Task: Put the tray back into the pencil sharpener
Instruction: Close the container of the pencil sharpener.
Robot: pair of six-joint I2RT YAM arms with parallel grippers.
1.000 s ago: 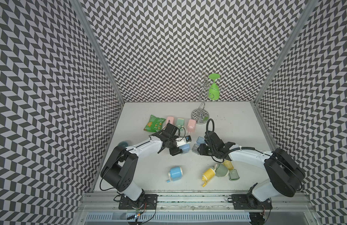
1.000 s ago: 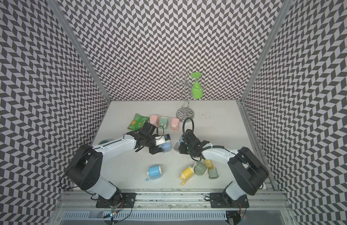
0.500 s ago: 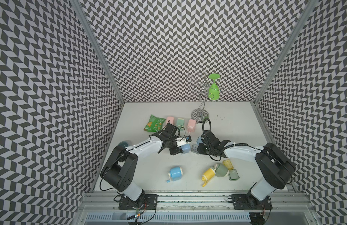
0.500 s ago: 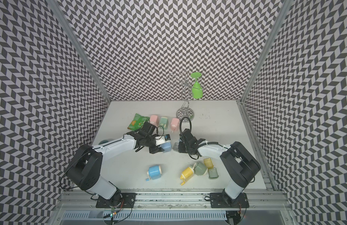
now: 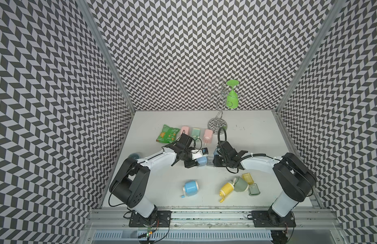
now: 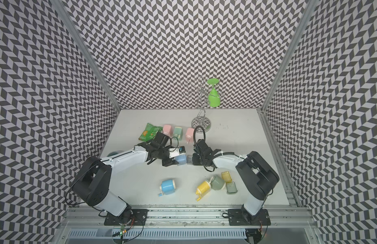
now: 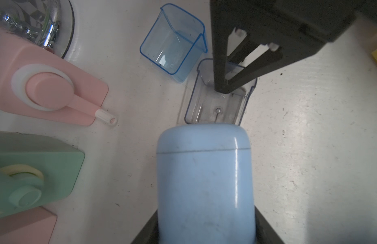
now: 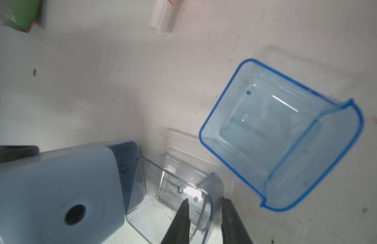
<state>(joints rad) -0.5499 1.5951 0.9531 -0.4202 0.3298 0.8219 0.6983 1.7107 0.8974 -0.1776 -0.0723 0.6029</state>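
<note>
A light blue pencil sharpener point(image 5: 202, 161) point(image 6: 180, 158) point(image 7: 204, 179) lies mid-table, and my left gripper point(image 5: 198, 162) point(image 7: 205, 236) is shut on its body. A clear, grey-tinted tray point(image 5: 210, 162) point(image 6: 189, 159) point(image 7: 215, 107) point(image 8: 172, 190) rests on the table with its open end against the sharpener point(image 8: 56, 190). Whether it sits inside the slot I cannot tell. My right gripper point(image 5: 214, 162) point(image 7: 224, 88) point(image 8: 205, 202) pinches the tray's far end wall, one finger inside and one outside.
A second, brighter blue tray point(image 7: 172, 52) point(image 8: 278, 137) lies just behind the clear one. Behind are pink point(image 5: 207, 135) and green point(image 5: 195, 132) sharpeners, a snack bag point(image 5: 167, 136) and a glass rack point(image 5: 217, 124). In front lie blue point(image 5: 190, 187), yellow point(image 5: 226, 188) and grey-green point(image 5: 240, 184) sharpeners with two loose trays point(image 5: 246, 177).
My right gripper has moved left over the clear tray and narrowed its jaws onto the end wall. The left gripper has kept the same hold on the sharpener and stayed in place.
</note>
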